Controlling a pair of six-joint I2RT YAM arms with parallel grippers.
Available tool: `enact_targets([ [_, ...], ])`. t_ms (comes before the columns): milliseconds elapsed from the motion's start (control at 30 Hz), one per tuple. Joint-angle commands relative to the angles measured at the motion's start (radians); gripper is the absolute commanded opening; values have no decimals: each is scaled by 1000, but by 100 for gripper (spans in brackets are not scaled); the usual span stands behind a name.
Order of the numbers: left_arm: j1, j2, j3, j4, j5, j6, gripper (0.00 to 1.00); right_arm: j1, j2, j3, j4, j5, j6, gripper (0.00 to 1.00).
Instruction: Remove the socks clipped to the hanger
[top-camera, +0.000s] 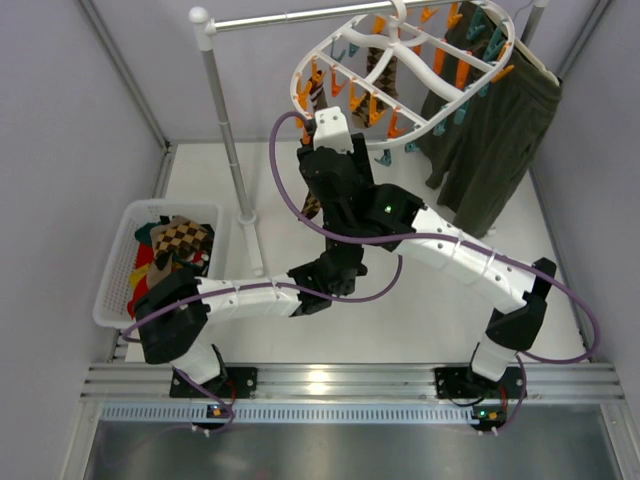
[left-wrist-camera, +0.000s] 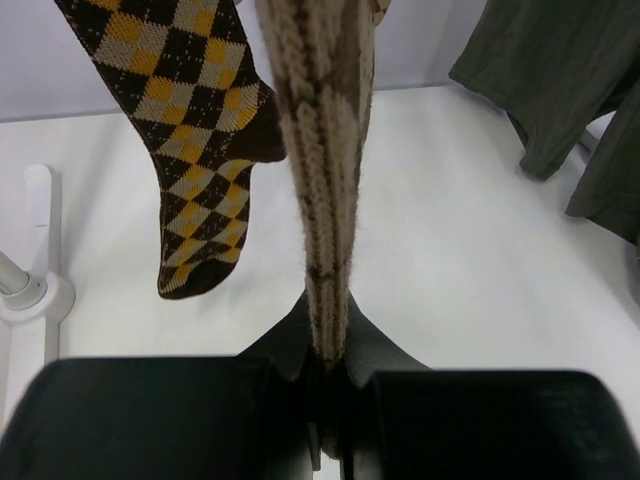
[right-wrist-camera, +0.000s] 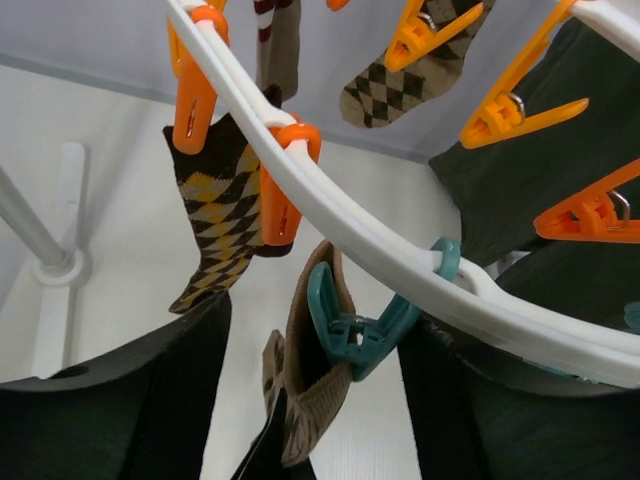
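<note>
Socks (top-camera: 380, 65) hang from the white oval hanger (top-camera: 470, 75) at the top of the overhead view, which itself hangs on the rail of a white stand (top-camera: 226, 130) next to a dark olive garment (top-camera: 490, 130). More socks lie in a white basket (top-camera: 115, 290) at the left on the surface. The right gripper (top-camera: 322, 118) is raised to the hanger's near left rim. The left gripper (top-camera: 318, 290) sits low beneath the right arm, and its jaws cannot be made out from here. From the left wrist, the left gripper (left-wrist-camera: 327, 370) is closed tight on the lower end of a tan sock (left-wrist-camera: 325, 200) that runs straight up out of view. A dark-and-yellow argyle sock (left-wrist-camera: 200, 150) dangles just to its left, apart from it. The olive garment (left-wrist-camera: 560, 80) hangs at the upper right. From the right wrist, the right gripper (right-wrist-camera: 320, 340) stands open and holds nothing. Its dark fingers (right-wrist-camera: 120, 400) stand on either side of a teal clip (right-wrist-camera: 350, 325) on the hanger rim (right-wrist-camera: 400, 250). That clip bites the top of the tan sock (right-wrist-camera: 310, 400). Whether the fingers touch the clip is hard to tell. An orange clip (right-wrist-camera: 280, 190) further up the rim holds the argyle sock (right-wrist-camera: 220, 220).
</note>
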Motion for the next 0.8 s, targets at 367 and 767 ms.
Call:
enact_targets([
  [367,-7,-57,-11,64,23,-27,0,-9,-42,-57,299,161,-118,52],
  [767,-7,-45,-22,62,24,-48,0,-12,-39,-60,359,172,-207,21],
])
